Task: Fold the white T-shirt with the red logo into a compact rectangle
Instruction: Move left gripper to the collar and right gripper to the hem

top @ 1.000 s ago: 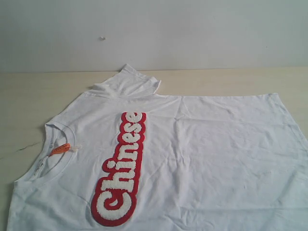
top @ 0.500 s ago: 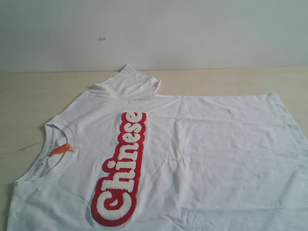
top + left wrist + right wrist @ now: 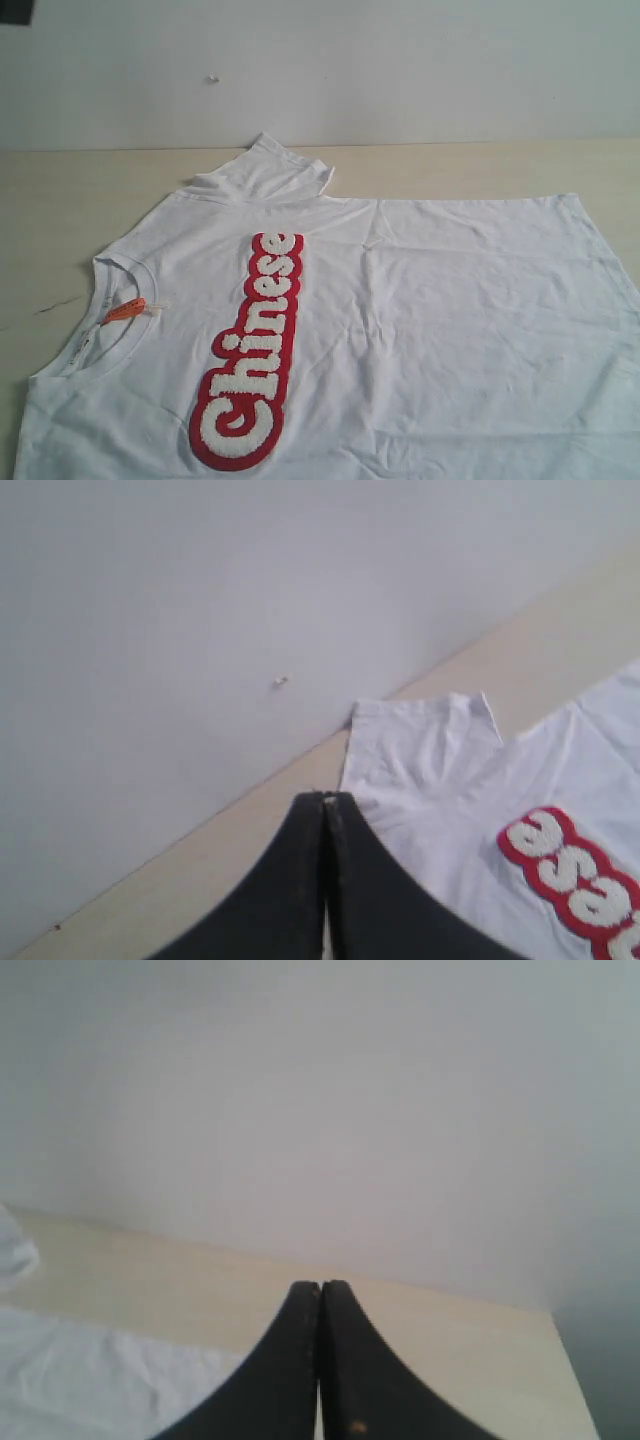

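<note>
1. The white T-shirt lies spread flat and front up on the pale table. In the exterior view its collar is toward the left and its hem toward the right. The near and right margins run out of frame.
2. The red logo runs across the chest, from the near edge away toward the wall. An orange neck tag sits inside the collar.
3. The far sleeve points at the wall, slightly rumpled, with its tip lifted. The near sleeve is out of frame.
4. The left gripper has its jaws pressed together and holds nothing. Its camera looks past the tips onto the far sleeve. The right gripper is likewise closed and empty, held high and short of the shirt's far edge. Neither touches cloth.
5. Handling (judgement): the cotton looks thin, light and limp, with no stiffness of its own. It will likely drape from any pinch, drag across the table and pick up wrinkles. The logo patch looks thicker and should resist a crease, so fold lines are better placed beside it.
6. Grasp points (judgement): the far shoulder by the sleeve seam for the left arm, and the far hem corner for the right. Both jaws must open first, and each pinch should take both layers.
7. Risk (judgement): catching only the top layer would pull front from back. Uneven lift would skew the fold.
</note>
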